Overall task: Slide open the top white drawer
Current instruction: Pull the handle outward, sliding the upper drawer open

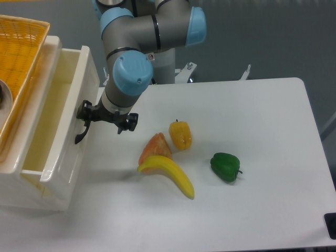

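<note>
The top white drawer [67, 137] stands pulled well out of the cream cabinet at the left, and its deep empty box [48, 115] shows from above. Its curved black handle [80, 136] hangs on the panelled front. My gripper [87, 118] is at the upper end of that handle and is wide open, with the blue wrist joint right above. The lower drawer is hidden under the open one.
An orange woven basket [18, 47] sits on the cabinet top. On the white table [252, 126] lie a banana [169, 174], an orange-red fruit piece [155, 147], a yellow-orange pepper [180, 135] and a green pepper [225, 167], all right of the drawer front.
</note>
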